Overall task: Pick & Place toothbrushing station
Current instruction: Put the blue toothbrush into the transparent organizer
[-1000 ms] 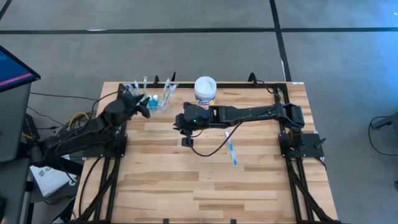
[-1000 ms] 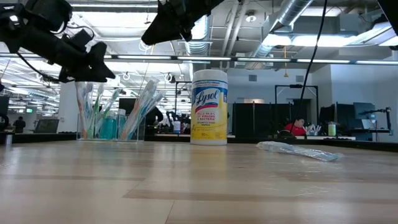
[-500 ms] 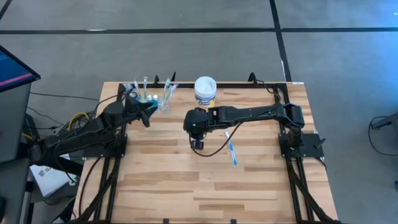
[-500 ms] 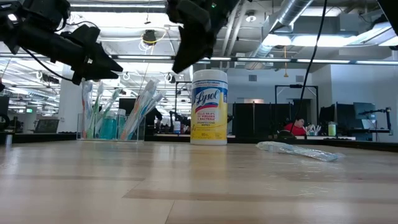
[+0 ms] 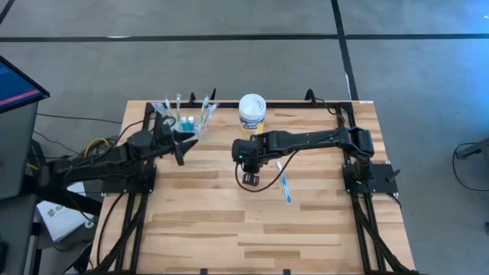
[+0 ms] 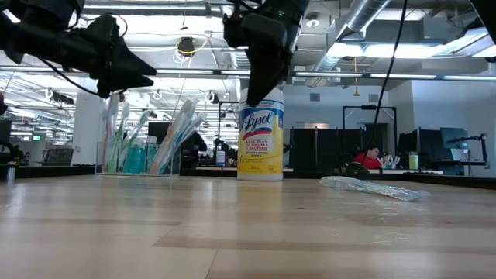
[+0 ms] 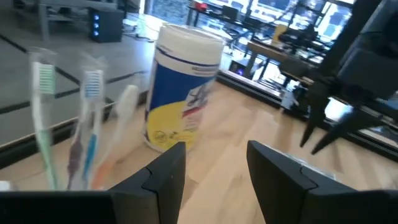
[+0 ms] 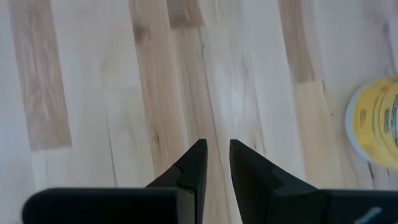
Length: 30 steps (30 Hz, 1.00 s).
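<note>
Wood tabletop (image 5: pixel 229 221): right claw (image 5: pixel 249 180) slightly spread, empty, left of the brush (image 5: pixel 284 183). Left claw (image 5: pixel 180 155) spread by the cup (image 5: pixel 183 122); swing could topple it.

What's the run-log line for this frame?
left gripper: open, empty, beside clear cup | right gripper: slightly open, empty, above bare table | wrapped toothbrush: lying flat right of it, untouched

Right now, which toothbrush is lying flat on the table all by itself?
The blue toothbrush, in a clear wrapper, lies flat near the right gripper. The other toothbrushes stand upright together in the clear cup at the back.
</note>
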Available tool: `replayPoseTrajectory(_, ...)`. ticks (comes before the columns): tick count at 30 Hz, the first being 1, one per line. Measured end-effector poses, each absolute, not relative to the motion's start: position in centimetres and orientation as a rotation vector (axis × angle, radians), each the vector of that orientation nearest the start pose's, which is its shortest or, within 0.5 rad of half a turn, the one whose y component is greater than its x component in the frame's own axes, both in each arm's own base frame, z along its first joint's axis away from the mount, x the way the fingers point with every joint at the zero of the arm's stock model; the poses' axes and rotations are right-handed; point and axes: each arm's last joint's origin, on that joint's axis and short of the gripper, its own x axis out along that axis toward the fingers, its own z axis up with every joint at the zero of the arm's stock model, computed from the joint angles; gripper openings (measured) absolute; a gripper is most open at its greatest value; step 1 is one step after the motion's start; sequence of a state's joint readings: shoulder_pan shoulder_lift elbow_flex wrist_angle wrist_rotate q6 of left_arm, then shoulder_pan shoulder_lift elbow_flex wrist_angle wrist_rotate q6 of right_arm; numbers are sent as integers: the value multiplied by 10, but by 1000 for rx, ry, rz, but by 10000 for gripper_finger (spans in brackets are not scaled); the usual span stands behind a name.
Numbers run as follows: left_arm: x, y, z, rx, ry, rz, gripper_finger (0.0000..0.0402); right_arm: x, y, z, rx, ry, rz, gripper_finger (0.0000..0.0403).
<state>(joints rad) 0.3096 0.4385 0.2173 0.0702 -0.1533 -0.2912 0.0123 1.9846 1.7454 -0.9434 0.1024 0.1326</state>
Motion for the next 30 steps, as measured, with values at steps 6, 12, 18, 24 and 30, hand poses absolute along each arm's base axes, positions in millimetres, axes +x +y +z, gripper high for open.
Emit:
replayPoseTrajectory(6, 119, 44, 206, -173, 94, 645, 163, 414, 6, 256, 50, 1184, -156, 60)
replayPoseTrajectory(12, 118, 46, 208, -144, 83, 710, 163, 414, 10, 256, 50, 1179, -153, 60)
replayPoseTrajectory(18, 121, 39, 216, -166, 10, 447, 163, 414, 10, 256, 37, 1179, -144, 60)
replayPoseTrajectory(24, 121, 35, 221, -212, -46, 405, 163, 412, 10, 255, 35, 1199, -145, 60)
replayPoseTrajectory(30, 123, 27, 227, -180, -47, 358, 163, 409, 10, 254, 42, 1235, -155, 60)
